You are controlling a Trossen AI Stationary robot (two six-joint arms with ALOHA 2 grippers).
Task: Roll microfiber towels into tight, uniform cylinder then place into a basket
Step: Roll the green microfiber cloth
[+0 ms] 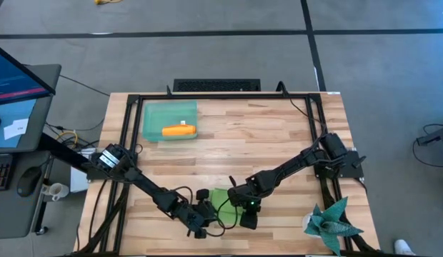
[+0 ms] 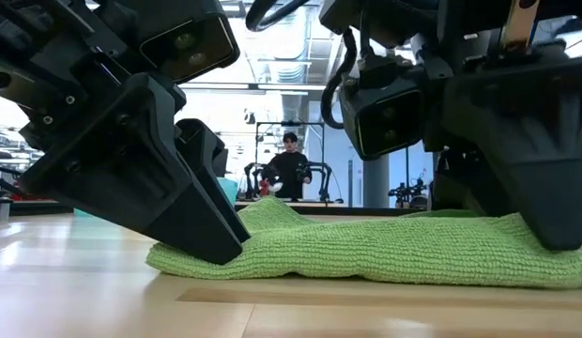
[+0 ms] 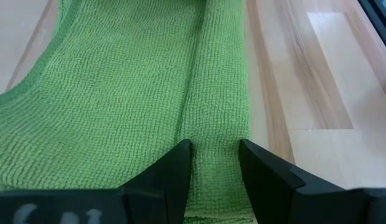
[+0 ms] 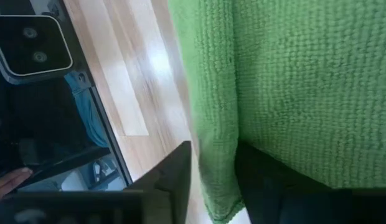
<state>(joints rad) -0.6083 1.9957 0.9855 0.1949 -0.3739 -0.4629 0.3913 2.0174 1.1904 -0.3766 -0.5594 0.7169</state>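
Wooden table (image 1: pixel 279 135): both grippers straddle the green towel's (image 1: pixel 223 200) folded edge, left gripper (image 3: pixel 215 163) and right gripper (image 4: pixel 213 163) narrowly parted around it. Whether either pinches it, I cannot tell. Roll evenly and tightly.

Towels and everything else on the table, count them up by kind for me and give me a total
Towels: 2, a green towel flat at the near edge and an orange towel rolled in the basket
Basket: 1
Spiky teal star-shaped object: 1
Total: 4
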